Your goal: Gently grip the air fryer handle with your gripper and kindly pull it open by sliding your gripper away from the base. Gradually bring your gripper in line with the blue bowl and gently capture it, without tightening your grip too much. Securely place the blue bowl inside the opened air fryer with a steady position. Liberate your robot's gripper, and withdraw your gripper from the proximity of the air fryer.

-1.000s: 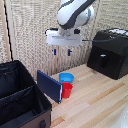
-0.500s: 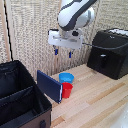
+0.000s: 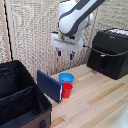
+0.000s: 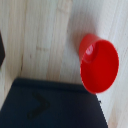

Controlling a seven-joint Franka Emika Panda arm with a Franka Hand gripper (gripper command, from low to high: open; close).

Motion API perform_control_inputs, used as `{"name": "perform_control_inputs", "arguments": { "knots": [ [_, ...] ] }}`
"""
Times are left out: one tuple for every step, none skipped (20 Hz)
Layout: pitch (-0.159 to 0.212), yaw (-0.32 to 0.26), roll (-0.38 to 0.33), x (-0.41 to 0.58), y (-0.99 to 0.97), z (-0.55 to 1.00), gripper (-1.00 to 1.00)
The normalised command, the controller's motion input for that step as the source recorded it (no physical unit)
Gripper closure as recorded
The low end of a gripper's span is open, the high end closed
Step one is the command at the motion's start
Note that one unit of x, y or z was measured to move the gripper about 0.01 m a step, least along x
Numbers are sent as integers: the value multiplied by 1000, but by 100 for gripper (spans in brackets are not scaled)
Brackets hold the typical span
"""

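The air fryer (image 3: 111,52) is a big black box at the exterior view's right, and its drawer looks pushed in. The blue bowl (image 3: 66,77) rests on the wooden table just behind a red cup (image 3: 66,90). My gripper (image 3: 65,54) hangs in the air above the bowl and well to the left of the air fryer. Its blue-tipped fingers (image 3: 71,56) are apart and hold nothing. The wrist view looks down on the red cup (image 4: 100,62) and a dark-blue panel (image 4: 50,105). Neither the bowl nor my fingers appear there.
A dark-blue flat panel (image 3: 49,86) stands tilted beside the cup and bowl. An open black fabric storage box fills the exterior view's lower left. A slatted wall runs behind the table (image 3: 95,100).
The arm has drifted slightly toward the exterior view's right. The bowl, cup and air fryer have not moved.
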Motion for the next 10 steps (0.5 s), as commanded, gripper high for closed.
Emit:
{"name": "perform_control_inputs", "arguments": {
  "knots": [
    [-48,-19,-375,0,0,-143,-100],
    [-55,-17,-375,0,0,-134,-100],
    [-58,-14,-375,0,0,-129,-100],
    [-63,-10,-375,0,0,-126,-100],
    [-66,0,-375,0,0,-129,-100],
    [-64,0,-375,0,-37,-123,-100],
    [-66,0,-375,0,-60,-117,-100],
    [-70,0,-375,0,-97,-129,-100],
    [-79,0,-375,0,-123,-131,-100],
    [-116,0,-375,0,-137,-57,-100]
  ]
}}
